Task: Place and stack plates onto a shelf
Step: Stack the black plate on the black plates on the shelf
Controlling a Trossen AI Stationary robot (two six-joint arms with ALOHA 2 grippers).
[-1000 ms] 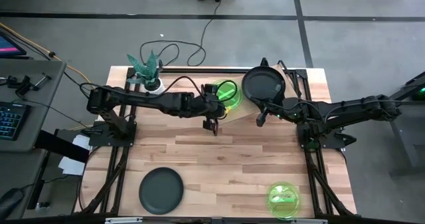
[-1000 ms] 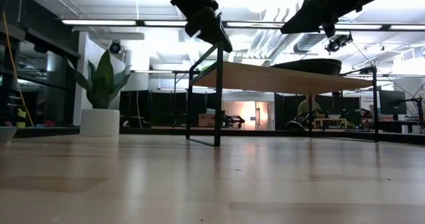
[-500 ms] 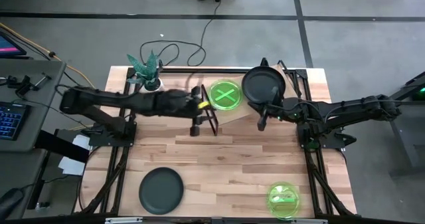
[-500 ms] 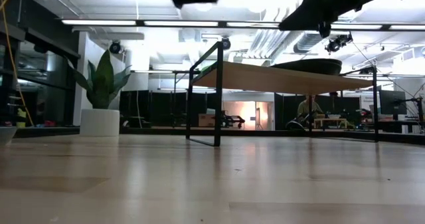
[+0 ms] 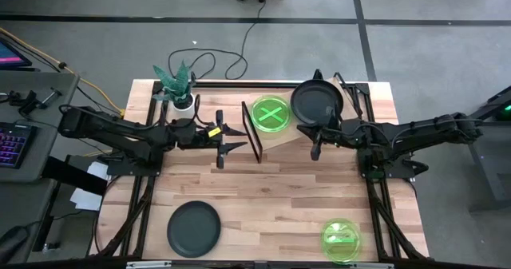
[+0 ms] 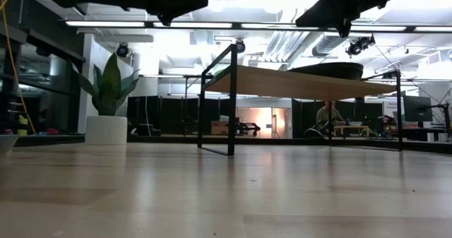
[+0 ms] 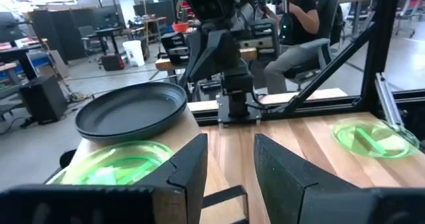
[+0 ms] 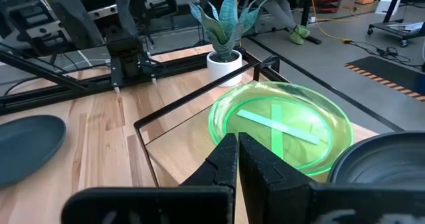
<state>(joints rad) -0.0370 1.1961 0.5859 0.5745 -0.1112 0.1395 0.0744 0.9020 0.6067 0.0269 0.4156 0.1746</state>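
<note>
The light-wood shelf (image 5: 281, 133) stands at the table's far middle on a thin black frame. On it lie a neon-green plate (image 5: 270, 115) and, to its right, a dark grey plate (image 5: 317, 101). In the left wrist view both show, green plate (image 7: 113, 167) and grey plate (image 7: 133, 108). My left gripper (image 5: 236, 138) hovers open, left of the shelf, touching nothing. My right gripper (image 5: 314, 148) hangs shut at the shelf's near right corner, below the grey plate, also touching nothing. Another dark plate (image 5: 193, 227) and a green plate (image 5: 341, 239) lie flat on the table's near part.
A white pot with a green plant (image 5: 180, 85) stands at the far left, close to the left arm. The shelf's black frame (image 6: 231, 100) rises in front of the left gripper. Bare tabletop (image 5: 271, 197) lies between the shelf and the two near plates.
My left gripper has drawn back from over the shelf toward the table's left, and its arm has folded in. The green plate it was over now lies uncovered on the shelf. The right arm has kept still.
</note>
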